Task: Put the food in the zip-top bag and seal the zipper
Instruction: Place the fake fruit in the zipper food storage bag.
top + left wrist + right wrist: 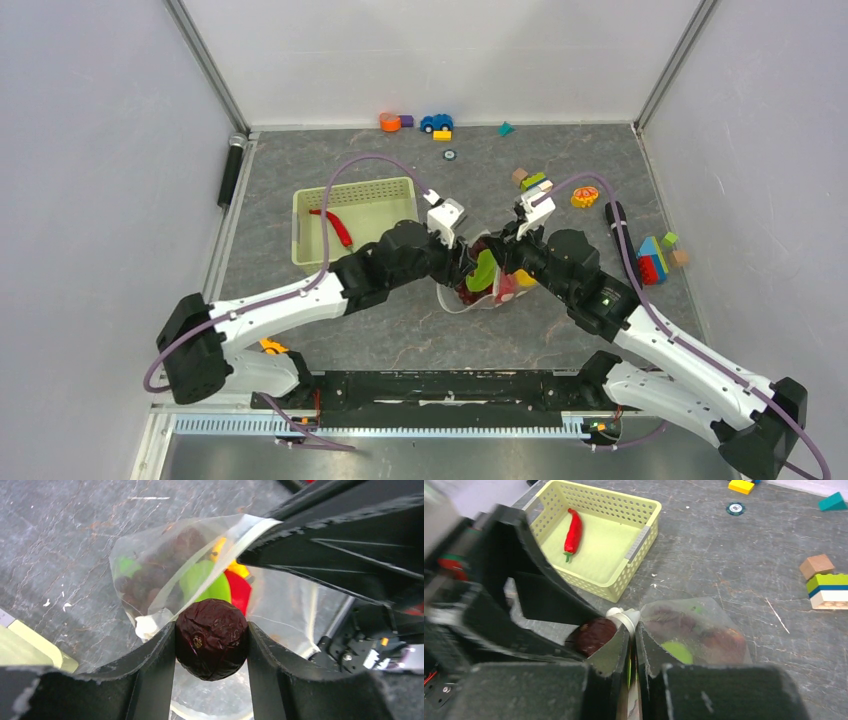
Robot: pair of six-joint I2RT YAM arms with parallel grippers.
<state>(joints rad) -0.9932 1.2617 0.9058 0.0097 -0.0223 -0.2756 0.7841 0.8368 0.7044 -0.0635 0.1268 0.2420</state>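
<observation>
The clear zip-top bag [478, 292] lies mid-table between both grippers. It holds dark purple grapes [150, 580] and green [205, 582], red [239, 590] and yellow [235, 567] pieces. My left gripper [212, 647] is shut on a round dark brown piece [212, 639] and holds it just over the bag's open mouth. My right gripper [633, 640] is shut on the bag's edge [704, 630], away from the white slider tab [624, 617]. The brown piece also shows in the right wrist view [594, 635]. A red chilli [338, 226] lies in the basket.
The pale green lattice basket [300, 230] stands left of the bag. Toy blocks [655, 258] and an orange piece [585, 196] lie at the right. A blue car [436, 122] and more blocks sit at the back. A black cylinder [231, 170] lies at the left edge.
</observation>
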